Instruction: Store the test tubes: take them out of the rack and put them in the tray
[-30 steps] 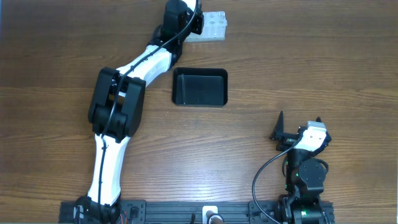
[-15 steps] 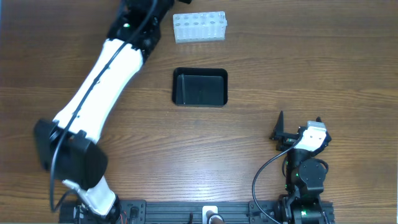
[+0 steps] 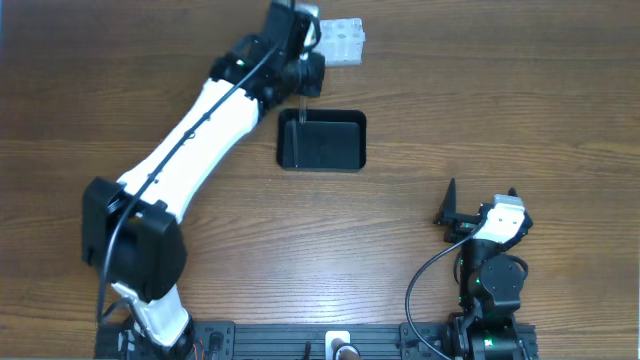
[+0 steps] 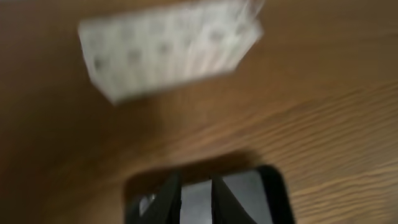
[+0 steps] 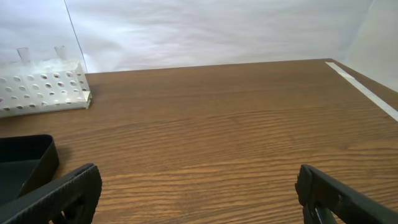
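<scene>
**Black tray waits under a held tube**

Wood table (image 3: pixel 500 100) carries everything. The left arm (image 3: pixel 200 130) is the biggest thing on it, running from the near left edge diagonally up to the far middle. The tray (image 3: pixel 362 140) sits mid-table with its long side running left to right. The white rack (image 3: pixel 342 42) stands just beyond the tray's far edge, apart from it, with two tubes (image 5: pixel 23 55) upright in its holes.

The right gripper (image 3: pixel 480 205) rests at the near right, its fingers spread wide, well apart from both tray and rack.

The left gripper (image 3: pixel 302 85) hangs between rack and tray. Its fingers are pressed close on what looks like a thin clear test tube (image 3: pixel 302 108). The test tube hangs tilted beneath the left gripper, its lower end over the tray's far-left corner.

The coming move turns on that alignment. The test tube's long axis is slanted, while the tray floor lies flat below it and opens toward the near right. Lowering it and tipping it to lie along the tray's short side looks like the step in hand. The left arm is by far the nearer to both tray and rack.
</scene>
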Action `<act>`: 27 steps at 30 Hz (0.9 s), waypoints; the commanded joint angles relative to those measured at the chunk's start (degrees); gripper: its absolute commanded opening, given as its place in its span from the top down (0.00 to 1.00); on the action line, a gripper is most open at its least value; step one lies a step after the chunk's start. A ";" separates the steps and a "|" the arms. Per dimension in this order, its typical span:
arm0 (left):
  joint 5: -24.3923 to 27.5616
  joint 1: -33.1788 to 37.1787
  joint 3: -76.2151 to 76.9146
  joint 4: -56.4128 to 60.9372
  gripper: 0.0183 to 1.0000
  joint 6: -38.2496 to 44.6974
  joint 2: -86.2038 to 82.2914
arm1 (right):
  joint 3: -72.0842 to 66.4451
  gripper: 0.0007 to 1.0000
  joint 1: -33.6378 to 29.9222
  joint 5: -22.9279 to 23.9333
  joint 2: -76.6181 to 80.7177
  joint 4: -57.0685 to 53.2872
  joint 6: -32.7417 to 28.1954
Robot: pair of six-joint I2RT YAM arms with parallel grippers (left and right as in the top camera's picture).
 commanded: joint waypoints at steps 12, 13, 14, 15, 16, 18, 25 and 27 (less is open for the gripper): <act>-0.74 -0.59 -2.82 2.69 0.90 -6.25 8.26 | -0.35 0.01 0.04 -0.28 -0.31 -0.07 -0.04; -0.76 -0.61 -2.82 2.69 0.91 -6.25 8.48 | -0.35 0.01 0.04 -0.26 -0.31 -0.07 -0.04; -0.76 -0.72 -2.82 2.69 0.90 -6.25 8.61 | -0.35 0.01 0.04 -0.26 -0.28 -0.07 -0.04; -0.76 -0.74 -2.82 2.71 0.90 -6.27 8.87 | -0.35 0.01 0.04 -0.26 -0.31 -0.07 -0.04; -0.76 -0.74 -2.82 2.71 0.90 -6.25 9.07 | -0.35 0.01 0.04 -0.26 -0.31 -0.07 -0.04; -0.74 -0.74 -2.82 2.71 0.90 -6.25 9.53 | -0.35 0.01 0.04 -0.26 -0.31 -0.07 -0.04; -0.28 -0.81 -2.82 2.69 0.89 -6.27 11.52 | -0.35 0.01 0.04 -0.28 -0.28 -0.07 -0.04; -0.09 -0.83 -2.82 2.67 0.88 -6.27 11.74 | -0.35 0.01 0.04 -0.28 -0.31 -0.07 -0.04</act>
